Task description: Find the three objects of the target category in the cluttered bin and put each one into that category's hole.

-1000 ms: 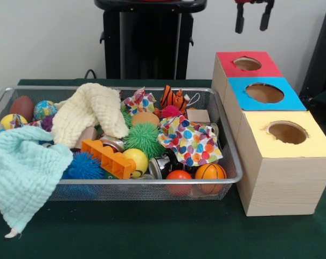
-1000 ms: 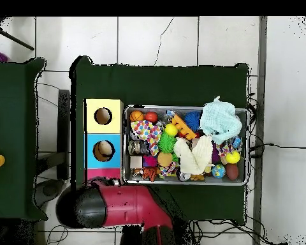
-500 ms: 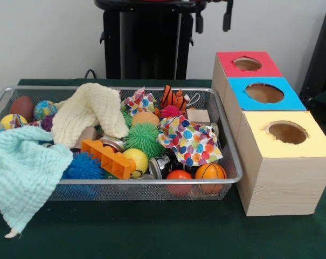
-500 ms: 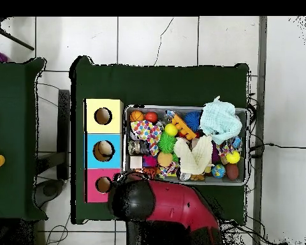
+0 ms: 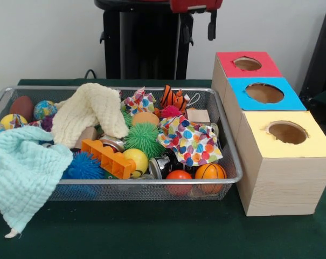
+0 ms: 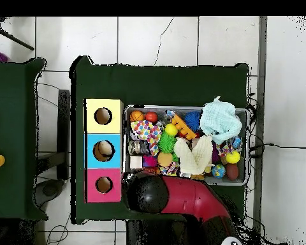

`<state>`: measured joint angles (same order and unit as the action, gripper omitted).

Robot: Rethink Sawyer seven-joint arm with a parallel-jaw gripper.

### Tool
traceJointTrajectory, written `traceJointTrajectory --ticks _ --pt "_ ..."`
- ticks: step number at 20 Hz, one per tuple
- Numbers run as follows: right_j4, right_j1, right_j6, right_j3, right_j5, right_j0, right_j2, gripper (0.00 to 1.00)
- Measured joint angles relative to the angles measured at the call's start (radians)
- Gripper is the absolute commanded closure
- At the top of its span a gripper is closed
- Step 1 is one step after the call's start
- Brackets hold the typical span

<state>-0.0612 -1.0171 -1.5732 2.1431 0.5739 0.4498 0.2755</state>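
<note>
**Sam:** Where is the gripper [image 5: 199, 27]?

**Mia:** Up high, above the back corner of the bin [image 5: 152, 182], on the side where the boxes stand. Its two fingers hang apart, with nothing between them.

**Sam:** What should it pick?

**Mia:** The task does not say which kind. I think maybe balls. The little basketball [image 5: 210, 171] and the orange ball [image 5: 179, 176] lie in the bin's front corner, on the box side. They touch each other and the front wall. The yellow ball [image 5: 136, 159] sits near the middle of the bin's front, against the orange block [image 5: 106, 156].

**Sam:** Are they hard to grab?

**Mia:** They look light and smooth, so they could roll or slip. I would pinch the basketball from above, across its widest part. It should go down straight, because the wire wall is so close.

**Sam:** And the spotted cloth [image 5: 189, 141]?

**Mia:** It is soft and floppy, just behind those two balls in the bin. A finger could snag it.

**Sam:** Where do the balls go?

**Mia:** Into one of the three boxes just outside that end of the bin. I cannot tell which hole.
</note>
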Motion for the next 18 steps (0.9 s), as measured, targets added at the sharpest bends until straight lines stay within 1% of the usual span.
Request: traceJointTrajectory --ticks 4,8,14,18 --pt "-0.024 0.019 0.000 0.000 0.000 0.052 0.033 0.00" --pt "-0.059 0.043 0.000 0.000 0.000 0.127 0.071 0.00" --pt "-0.091 0.058 0.000 -0.001 0.000 0.199 0.101 0.00" --pt "-0.111 0.065 0.000 -0.001 0.000 0.232 0.121 0.00"
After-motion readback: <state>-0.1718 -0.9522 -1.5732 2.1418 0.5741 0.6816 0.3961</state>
